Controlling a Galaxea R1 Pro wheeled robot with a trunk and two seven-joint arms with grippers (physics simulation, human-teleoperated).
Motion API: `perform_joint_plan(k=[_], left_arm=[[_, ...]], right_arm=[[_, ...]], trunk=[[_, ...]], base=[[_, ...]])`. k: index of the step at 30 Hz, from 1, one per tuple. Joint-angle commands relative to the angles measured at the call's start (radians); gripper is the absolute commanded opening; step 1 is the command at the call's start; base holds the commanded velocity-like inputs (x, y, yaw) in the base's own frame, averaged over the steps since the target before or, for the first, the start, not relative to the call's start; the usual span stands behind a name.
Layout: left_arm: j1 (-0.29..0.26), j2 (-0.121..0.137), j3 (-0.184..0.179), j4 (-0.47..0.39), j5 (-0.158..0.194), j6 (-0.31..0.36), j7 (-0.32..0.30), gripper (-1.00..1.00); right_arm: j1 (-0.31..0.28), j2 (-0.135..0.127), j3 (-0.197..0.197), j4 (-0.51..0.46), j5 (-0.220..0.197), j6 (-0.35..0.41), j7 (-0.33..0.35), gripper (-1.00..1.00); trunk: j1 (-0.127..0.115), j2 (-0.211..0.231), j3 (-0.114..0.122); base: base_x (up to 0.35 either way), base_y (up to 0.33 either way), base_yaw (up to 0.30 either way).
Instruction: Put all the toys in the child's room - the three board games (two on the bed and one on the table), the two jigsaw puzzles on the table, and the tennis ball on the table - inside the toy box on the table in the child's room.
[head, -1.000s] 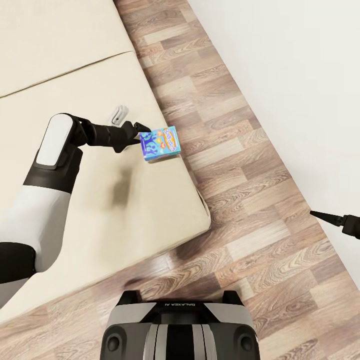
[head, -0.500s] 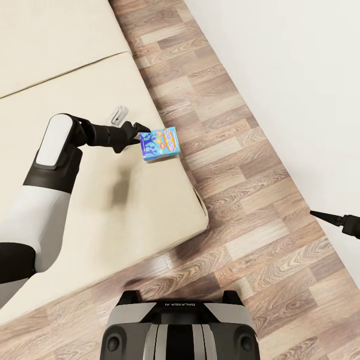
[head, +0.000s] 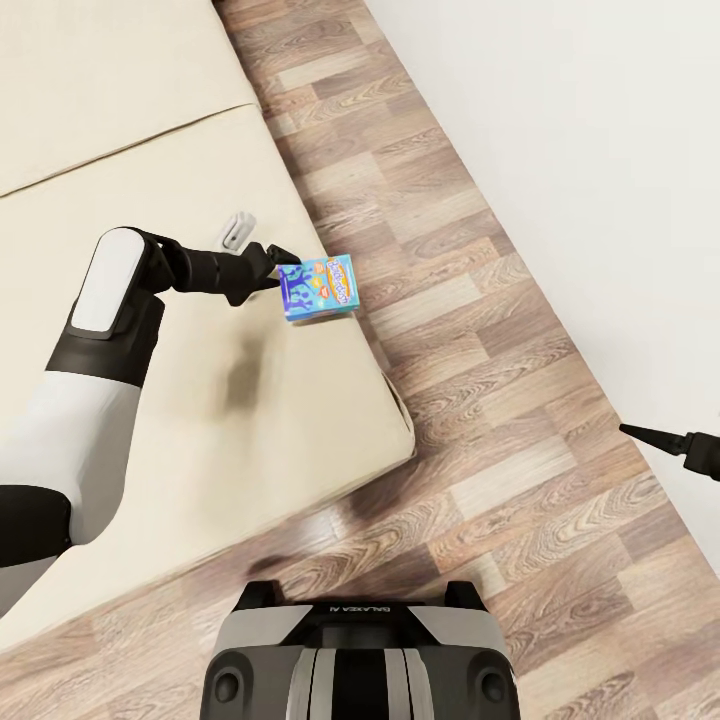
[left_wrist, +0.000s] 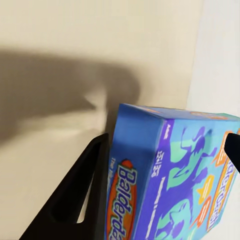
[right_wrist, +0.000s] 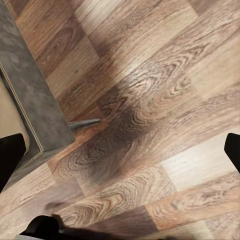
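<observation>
A blue "Balderdash" board game (head: 318, 287) rests on the right edge of the beige bed (head: 150, 420), upright and a little tilted. My left gripper (head: 284, 272) is open at its left end. In the left wrist view the board game (left_wrist: 170, 190) sits between the black fingers (left_wrist: 82, 192), with the mattress behind it. My right gripper (head: 645, 433) hovers low over the wooden floor at the far right. The right wrist view has that gripper (right_wrist: 120, 150) open, with bare floorboards between its tips.
A small white and grey object (head: 237, 230) lies on the mattress behind my left gripper. A white wall (head: 600, 150) runs along the right side of the wooden floor strip (head: 470, 400). The bed's dark grey base (right_wrist: 30, 100) is close to my right arm.
The whole view has shifted slightly, so the bed corner sits a little further left. Both arms keep their pose.
</observation>
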Motion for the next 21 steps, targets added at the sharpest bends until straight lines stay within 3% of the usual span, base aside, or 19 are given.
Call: perform_joint_plan(k=[1,15,20,21], left_arm=[[0.0,0.001,-0.002,-0.001,0.009,0.001,0.011,1.0],[0.002,0.008,0.0,-0.008,0.011,0.001,0.011,1.0],[0.015,0.04,0.005,-0.059,0.019,0.002,0.014,1.0],[0.025,0.058,0.008,-0.083,0.023,0.002,0.015,1.0]], right_arm=[[0.0,0.0,-0.001,0.0,0.005,0.005,0.007,1.0],[0.001,0.0,-0.001,-0.001,0.004,0.005,0.007,1.0],[0.001,0.0,0.002,0.001,-0.001,0.005,0.008,1.0],[0.0,-0.001,0.003,0.004,0.0,0.005,0.007,1.0]], trunk=[[0.0,0.0,0.0],[0.0,0.0,0.0],[0.0,0.0,0.0],[0.0,0.0,0.0]], base=[[0.0,0.0,-0.004],[0.0,0.0,-0.001],[0.0,0.0,0.0],[0.0,0.0,0.0]])
